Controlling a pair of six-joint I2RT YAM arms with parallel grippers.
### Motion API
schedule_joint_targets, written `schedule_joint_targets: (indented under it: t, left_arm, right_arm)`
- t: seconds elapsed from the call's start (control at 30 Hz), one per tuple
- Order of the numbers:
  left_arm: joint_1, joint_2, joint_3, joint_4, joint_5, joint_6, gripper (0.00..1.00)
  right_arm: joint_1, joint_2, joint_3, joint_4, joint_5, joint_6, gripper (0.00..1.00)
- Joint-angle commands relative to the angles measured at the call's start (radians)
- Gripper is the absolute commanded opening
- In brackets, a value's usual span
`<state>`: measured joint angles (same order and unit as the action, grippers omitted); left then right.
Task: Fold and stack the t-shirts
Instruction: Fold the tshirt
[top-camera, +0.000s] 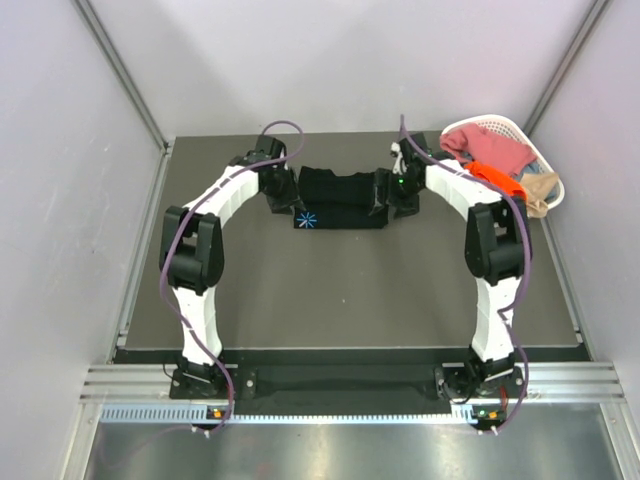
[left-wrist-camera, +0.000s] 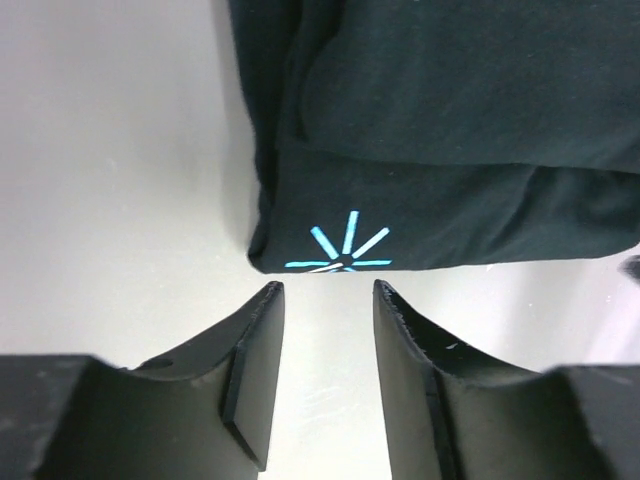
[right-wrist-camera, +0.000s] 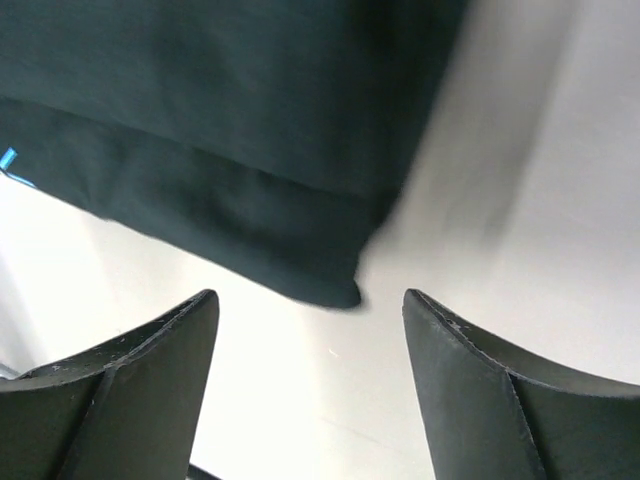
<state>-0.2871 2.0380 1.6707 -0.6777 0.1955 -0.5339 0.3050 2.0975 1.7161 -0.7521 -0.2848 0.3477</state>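
Both spread apart & empty: left gripper (left-wrist-camera: 327, 290) just short of the starburst mark (left-wrist-camera: 343, 255) on the black t-shirt (top-camera: 340, 195), right gripper (right-wrist-camera: 310, 296) at its other near corner; shirt lies far-centre on the surface (top-camera: 350, 290); I'd pinch both corners level, lift tog., no dragging.

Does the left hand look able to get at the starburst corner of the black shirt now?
Probably yes. The left hand is open and empty, and the starburst mark on the black shirt lies just ahead of its gap, nothing between them.
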Motion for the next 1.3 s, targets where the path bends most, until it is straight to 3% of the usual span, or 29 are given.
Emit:
schedule_joint_targets:
  t: [0.0, 0.17, 0.33, 0.77, 0.97, 1.07, 1.17, 1.2, 1.27]
  left_arm:
    - [0.028, -0.024, -0.032, 0.01, 0.048, 0.045, 0.47]
    - [0.045, 0.022, -0.017, 0.046, 0.096, 0.08, 0.46]
    - [0.065, 0.068, 0.007, 0.078, 0.139, 0.081, 0.42]
    - [0.066, 0.12, 0.012, 0.121, 0.24, 0.028, 0.34]
    - [0.066, 0.136, 0.003, 0.118, 0.239, 0.028, 0.26]
    - [0.066, 0.143, -0.009, 0.116, 0.242, 0.023, 0.17]
    - [0.066, 0.148, -0.02, 0.099, 0.24, 0.025, 0.02]
    - [0.066, 0.145, -0.025, 0.092, 0.236, 0.028, 0.0]
    - [0.066, 0.13, -0.06, 0.083, 0.225, 0.037, 0.0]
  right_arm:
    - [-0.049, -0.114, -0.067, 0.092, -0.085, -0.032, 0.75]
    - [-0.058, -0.068, -0.061, 0.165, -0.206, -0.052, 0.7]
    - [-0.066, -0.004, -0.047, 0.204, -0.306, -0.006, 0.59]
    - [-0.067, -0.007, -0.072, 0.142, -0.192, -0.065, 0.63]
    - [-0.067, 0.004, -0.076, 0.131, -0.207, -0.092, 0.63]
    - [-0.066, 0.021, -0.079, 0.158, -0.241, -0.081, 0.6]
    - [-0.067, 0.042, -0.081, 0.164, -0.281, -0.069, 0.38]
    - [-0.067, 0.03, -0.095, 0.178, -0.286, -0.058, 0.27]
    - [-0.067, 0.009, -0.153, 0.204, -0.286, -0.041, 0.18]
